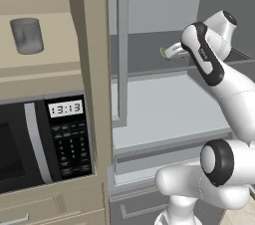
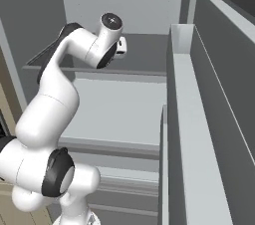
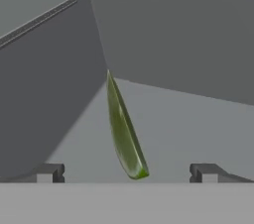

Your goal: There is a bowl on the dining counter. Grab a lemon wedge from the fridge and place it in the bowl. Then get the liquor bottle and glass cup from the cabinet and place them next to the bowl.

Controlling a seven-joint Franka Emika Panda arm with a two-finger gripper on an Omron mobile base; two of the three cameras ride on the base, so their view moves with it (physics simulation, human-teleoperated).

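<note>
The gripper stands spread around the thin lemon wedge on the fridge shelf; closing off-centre could likely squirt the sliver sideways, toward the far corner.

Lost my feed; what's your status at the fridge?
Tool open, holding nothing. Lemon wedge on fridge shelf, between the fingertips. Nothing in the way.

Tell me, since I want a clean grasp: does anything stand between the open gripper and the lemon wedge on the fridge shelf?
Nothing visible does. In the hand view the lemon wedge lies on the bare fridge shelf, directly ahead of the open gripper, between the lines of its two fingertips, with no other item around it.
</note>
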